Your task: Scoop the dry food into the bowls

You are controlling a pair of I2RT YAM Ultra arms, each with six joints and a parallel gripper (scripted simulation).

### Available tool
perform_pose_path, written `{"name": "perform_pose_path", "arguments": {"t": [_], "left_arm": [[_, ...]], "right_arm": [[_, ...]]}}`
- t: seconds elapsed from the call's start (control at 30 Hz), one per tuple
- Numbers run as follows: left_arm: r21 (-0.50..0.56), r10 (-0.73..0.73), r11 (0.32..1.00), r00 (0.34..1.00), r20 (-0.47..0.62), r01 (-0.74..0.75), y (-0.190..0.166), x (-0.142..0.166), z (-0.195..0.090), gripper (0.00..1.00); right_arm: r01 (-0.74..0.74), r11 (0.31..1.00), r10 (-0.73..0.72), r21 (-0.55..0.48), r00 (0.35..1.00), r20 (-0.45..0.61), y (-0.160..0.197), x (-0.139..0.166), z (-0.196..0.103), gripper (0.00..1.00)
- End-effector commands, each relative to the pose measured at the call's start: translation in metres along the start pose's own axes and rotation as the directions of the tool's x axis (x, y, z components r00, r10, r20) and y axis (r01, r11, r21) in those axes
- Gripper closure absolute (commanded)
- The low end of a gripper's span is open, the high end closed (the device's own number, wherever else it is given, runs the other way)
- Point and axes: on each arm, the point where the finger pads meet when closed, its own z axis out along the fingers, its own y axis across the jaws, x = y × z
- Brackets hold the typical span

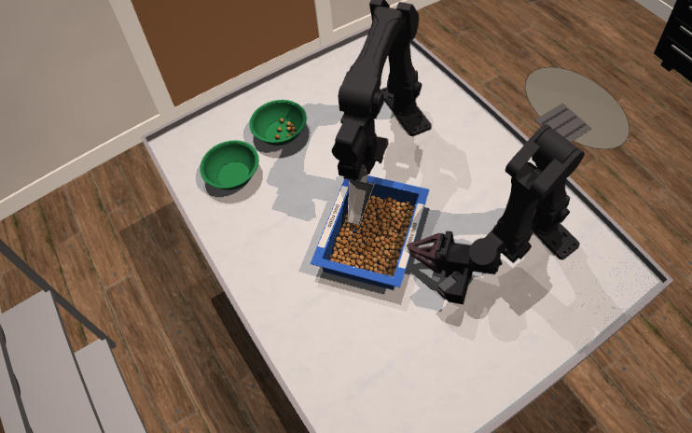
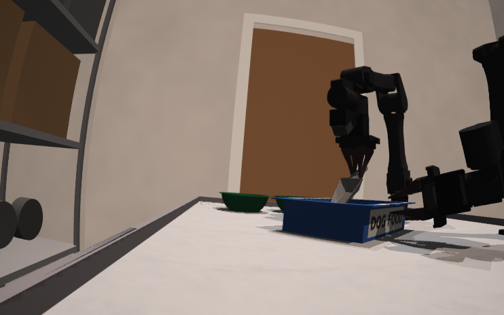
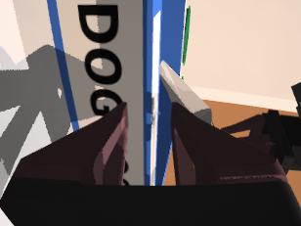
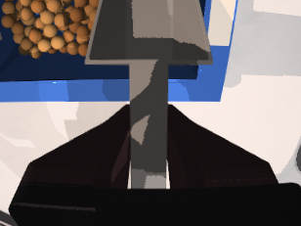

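Note:
The blue box (image 1: 352, 272) (image 2: 323, 218) (image 4: 44, 92) stands flat with brown food (image 1: 375, 240) (image 4: 49, 31) inside. My right gripper (image 2: 356, 176) (image 4: 149, 113) is shut on the handle of the grey scoop (image 1: 358, 202) (image 2: 345, 190) (image 3: 187, 92) (image 4: 149, 84), whose blade slopes down into the box near one corner. No food shows on the visible part of the blade. My left gripper (image 1: 411, 246) (image 2: 390, 205) (image 3: 150, 112) is partly open at the labelled side, fingertips above and below the rim. One green bowl (image 1: 265, 125) holds several pieces; the other (image 1: 231, 174) (image 2: 245, 202) looks empty.
The two bowls stand close together beyond the box, near a table corner. The right arm reaches over the box's far end, and the left arm stands low beside its labelled side. A raised edge runs around the table (image 1: 285, 327).

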Motion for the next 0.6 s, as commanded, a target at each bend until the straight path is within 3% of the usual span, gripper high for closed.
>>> {"name": "perform_pose_path", "arguments": {"t": [0.0, 0.47, 0.5, 0.57], "left_arm": [[0.024, 0.039, 0.999, 0.999, 0.009, -0.040, -0.009, -0.007, 0.008, 0.74], [0.030, 0.056, 0.998, 0.998, 0.012, -0.056, -0.012, -0.007, 0.016, 0.74], [0.029, 0.053, 0.998, 0.998, 0.018, -0.054, -0.012, -0.008, 0.014, 0.74], [0.035, 0.062, 0.997, 0.998, 0.010, -0.062, -0.014, -0.009, 0.017, 0.74]], "right_arm": [[0.000, 1.000, 0.000, 0.005, 0.996, 0.093, 0.001, -0.013, -0.024, 1.00], [0.000, 1.000, 0.000, 0.005, 0.996, 0.093, 0.001, -0.013, -0.024, 1.00], [0.003, 1.000, -0.003, -0.003, 0.998, 0.061, 0.005, -0.003, -0.010, 1.00], [0.006, 1.000, -0.005, -0.006, 0.998, 0.063, 0.007, 0.002, -0.012, 1.00]]}}
